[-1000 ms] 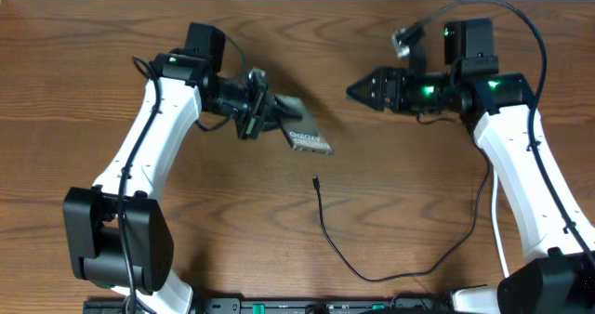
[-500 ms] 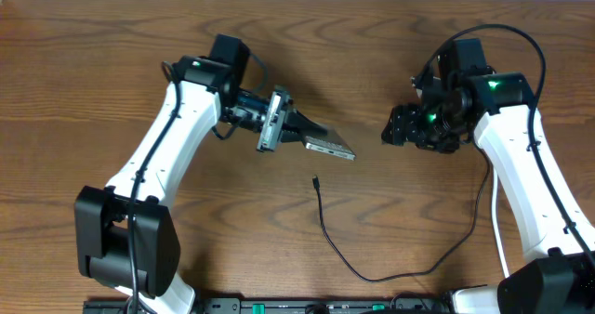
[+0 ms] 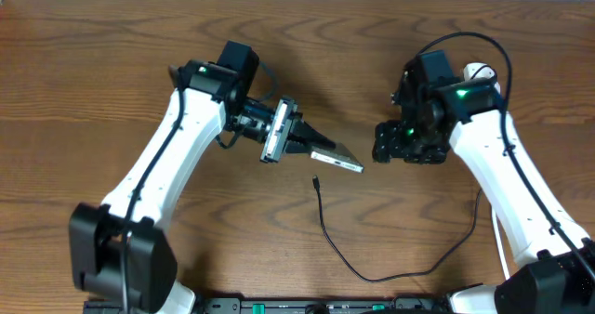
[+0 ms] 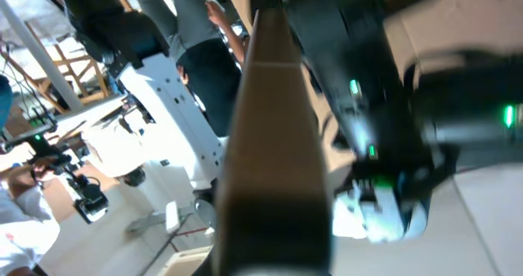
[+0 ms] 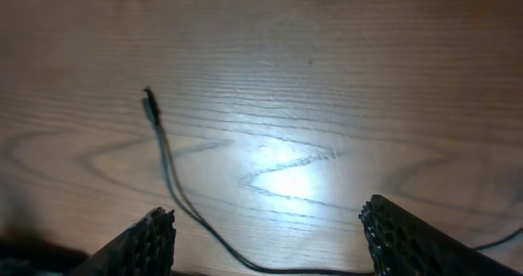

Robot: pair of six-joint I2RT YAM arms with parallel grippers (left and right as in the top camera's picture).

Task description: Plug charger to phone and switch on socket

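The phone [image 3: 337, 155] hangs tilted above the table, with my left gripper [image 3: 314, 146] shut on its left end. The left wrist view sees the phone [image 4: 274, 145] edge-on as a dark bronze slab filling the centre. The charger [image 3: 327, 232] lies on the wood as a thin black cable. Its plug tip [image 3: 316, 179] rests just below the phone, apart from it. My right gripper [image 3: 391, 143] points down at the table right of the phone, open and empty. In the right wrist view the plug tip [image 5: 149, 104] lies ahead and left of the gripper [image 5: 270, 243]. The socket is partly hidden behind my right arm.
The charger cable loops toward the front edge and curves back up to the right under my right arm [image 3: 502, 184]. A dark rail with green marks [image 3: 316, 307] runs along the front edge. My left arm [image 3: 158, 175] slants across the left side.
My left arm has carried the phone right and toward the table's middle, closer to the plug tip. My right gripper has swung from pointing left to pointing down and stayed open.
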